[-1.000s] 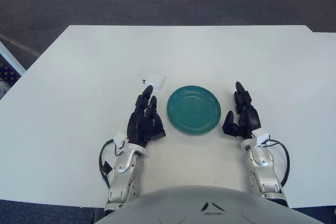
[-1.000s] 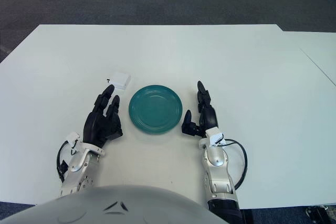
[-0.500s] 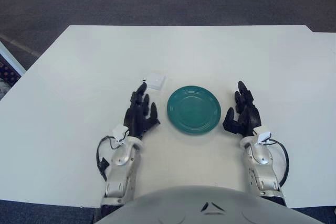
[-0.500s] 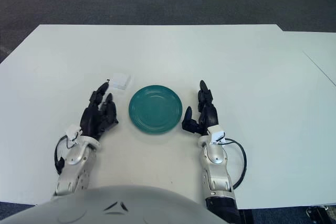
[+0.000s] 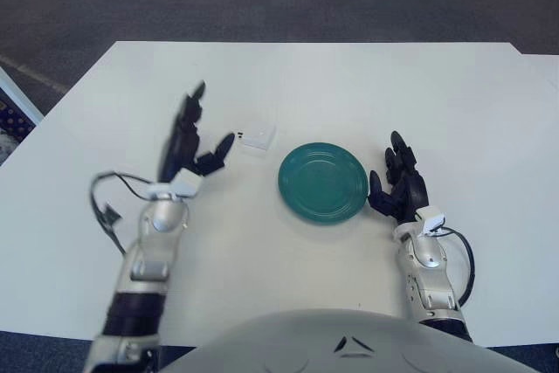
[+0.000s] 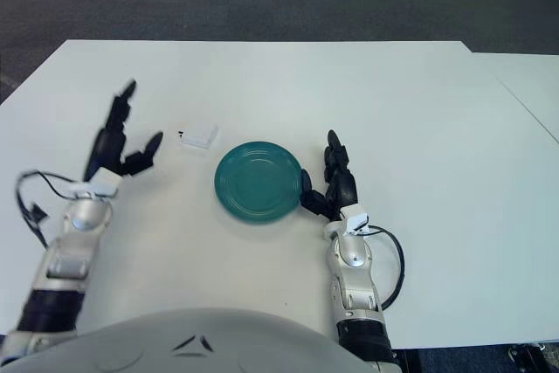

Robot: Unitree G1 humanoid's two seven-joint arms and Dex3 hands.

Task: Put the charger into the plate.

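The small white square charger [image 5: 258, 135] lies flat on the white desk [image 5: 437, 111], near its middle, just beside the far left rim of the round teal ceramic plate [image 5: 322, 183] and apart from it. My left hand [image 5: 192, 141] is raised to the charger's left, fingers spread wide, holding nothing. My right hand [image 5: 399, 189] shows beside the plate's right rim, fingers relaxed and empty.

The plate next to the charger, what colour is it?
The plate is teal green, with faint concentric rings; the left eye view shows it best.
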